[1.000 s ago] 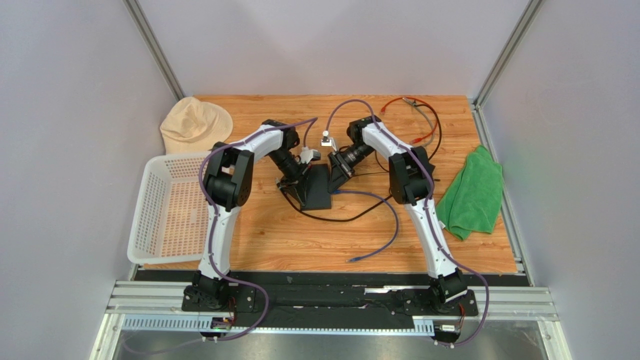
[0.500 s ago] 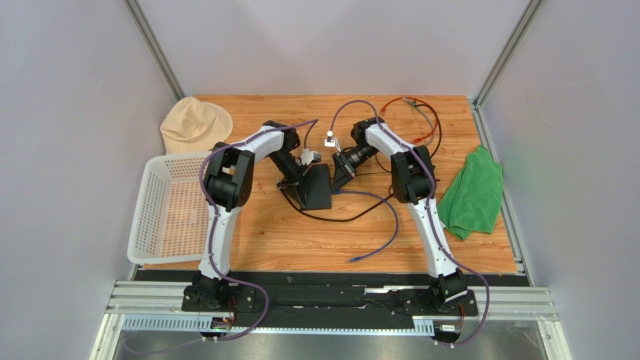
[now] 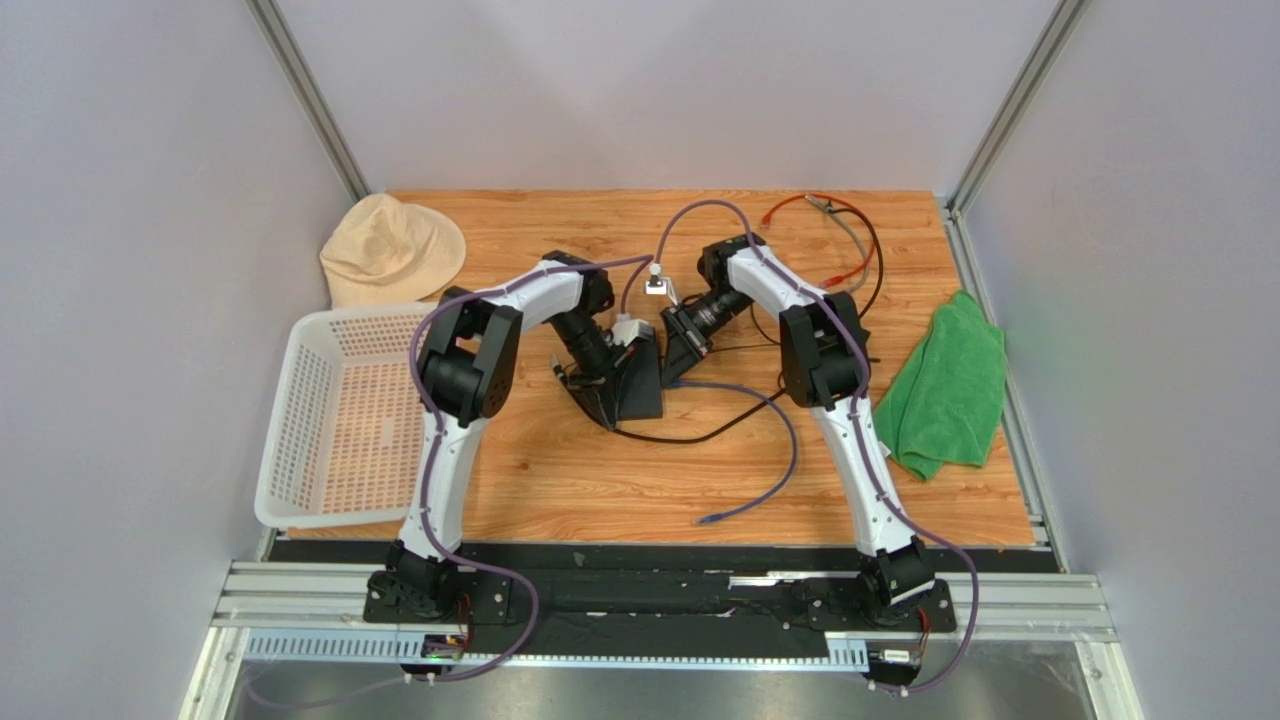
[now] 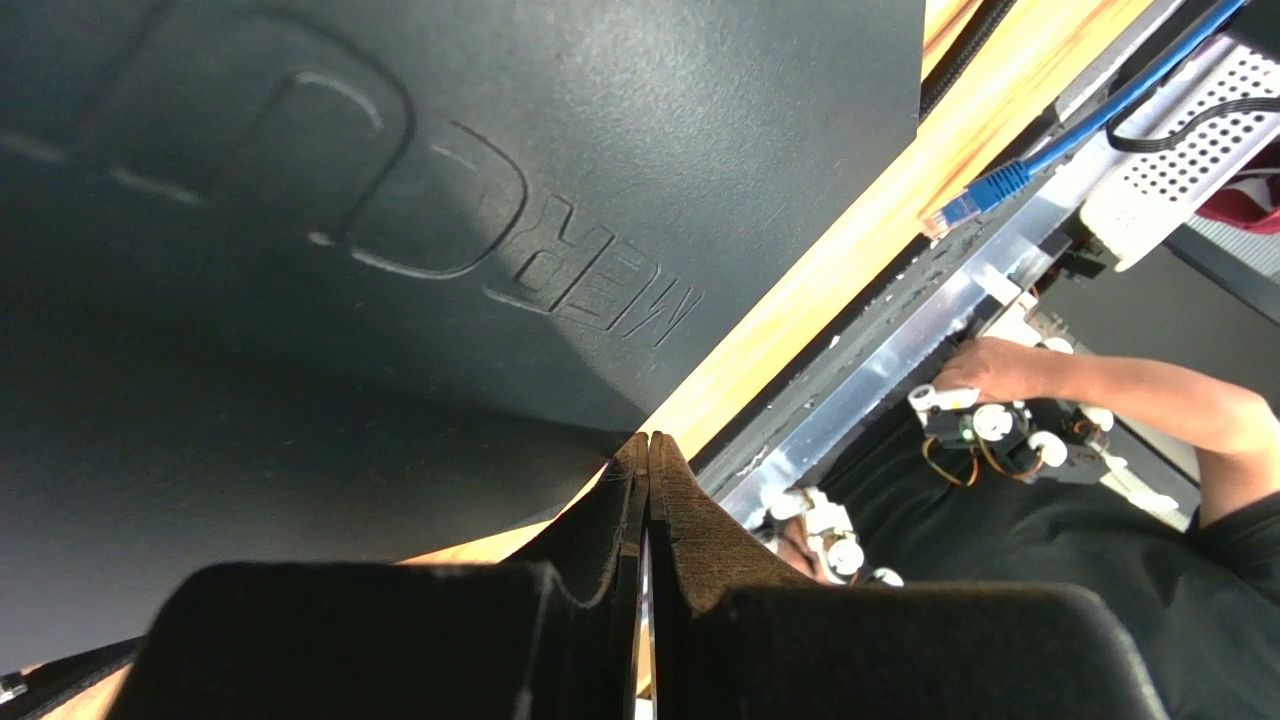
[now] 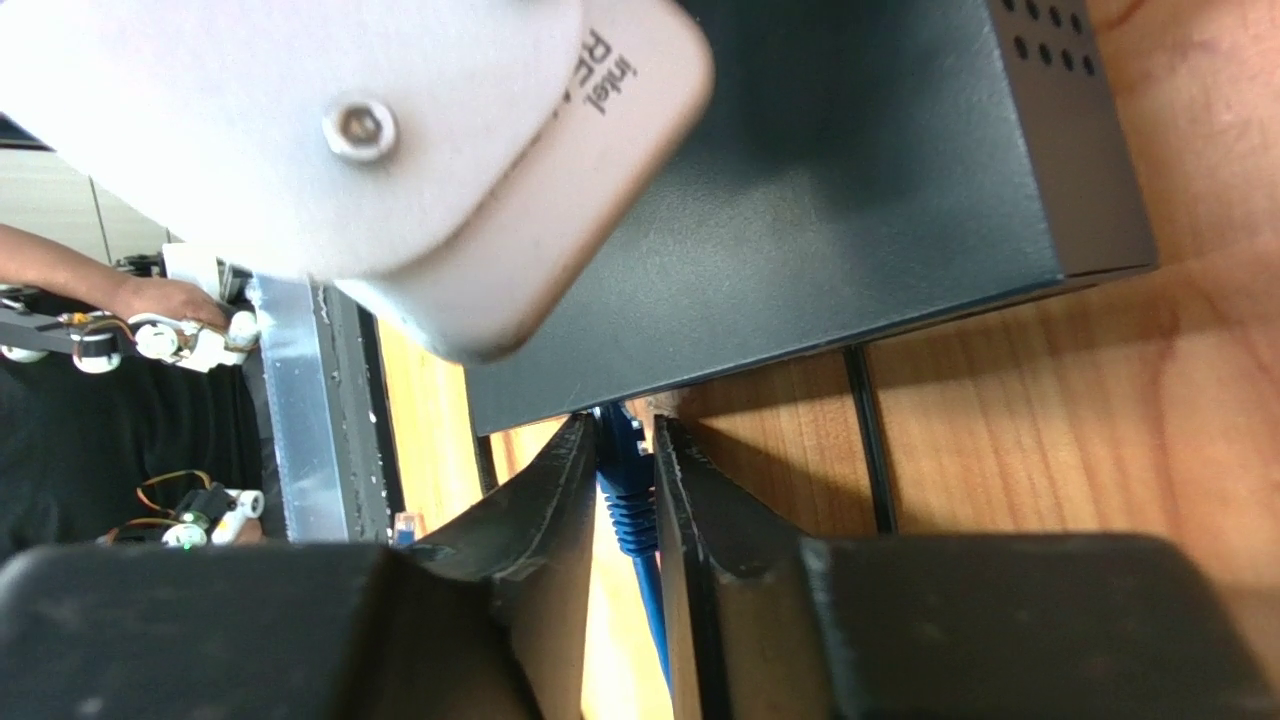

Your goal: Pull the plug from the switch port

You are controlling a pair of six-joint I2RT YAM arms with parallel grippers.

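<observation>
The switch (image 3: 640,378) is a flat black box at mid table; it fills the left wrist view (image 4: 451,225) and the top of the right wrist view (image 5: 842,195). The blue plug (image 5: 624,477) sits in a port on the switch's narrow edge. My right gripper (image 5: 621,443) is closing on the plug, one finger on each side; from above it (image 3: 673,365) is at the box's right side. The blue-purple cable (image 3: 783,435) curves to a loose end (image 3: 706,519), which also shows in the left wrist view (image 4: 969,195). My left gripper (image 4: 648,444) is shut and empty, its tips over the box (image 3: 607,381).
A thin black cable (image 3: 676,435) runs from under the switch. A white basket (image 3: 301,435) stands at the left, a beige hat (image 3: 391,248) behind it. A green cloth (image 3: 947,383) lies at the right, red and black leads (image 3: 827,225) at the back.
My left gripper has moved nearer, onto the switch's left part. My right gripper has stayed at the switch's right edge.
</observation>
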